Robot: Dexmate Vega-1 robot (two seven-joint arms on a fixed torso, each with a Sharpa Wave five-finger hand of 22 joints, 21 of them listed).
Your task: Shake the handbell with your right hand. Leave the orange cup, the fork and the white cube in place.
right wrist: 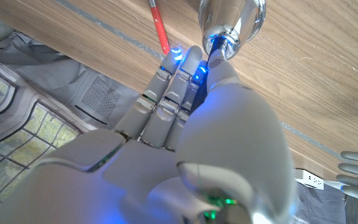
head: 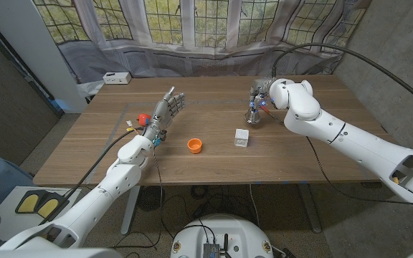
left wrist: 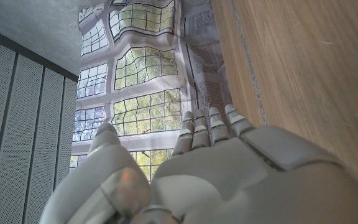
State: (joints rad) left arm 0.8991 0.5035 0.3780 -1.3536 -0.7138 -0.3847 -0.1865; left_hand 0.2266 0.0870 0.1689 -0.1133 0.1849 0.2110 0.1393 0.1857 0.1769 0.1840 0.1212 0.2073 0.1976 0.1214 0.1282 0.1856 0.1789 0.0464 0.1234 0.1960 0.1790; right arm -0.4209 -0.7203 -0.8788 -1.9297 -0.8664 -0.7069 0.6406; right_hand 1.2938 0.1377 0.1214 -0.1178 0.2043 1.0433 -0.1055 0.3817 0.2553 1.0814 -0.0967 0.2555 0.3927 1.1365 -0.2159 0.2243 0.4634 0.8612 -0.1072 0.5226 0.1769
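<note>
Two hands in your view: right hand (right wrist: 191, 124) fingers closed around the handbell (right wrist: 232, 22) handle; left hand (head: 165, 115) open, fingers apart, orange cup (head: 195, 145) just beside it.

Left hand (left wrist: 229, 168) seen from palm side, pale grey palm taking up lower part of frame. Fingers (left wrist: 211, 124) held straight and close together, nothing gripped as far as can be told. Wooden desk (left wrist: 303, 68) seen alongside hand, faint line marked along its grain. Leaded-pane window (left wrist: 142, 74) seen past fingertips, green foliage outside. Grey perforated wall panels (left wrist: 17, 137) beside window.
</note>
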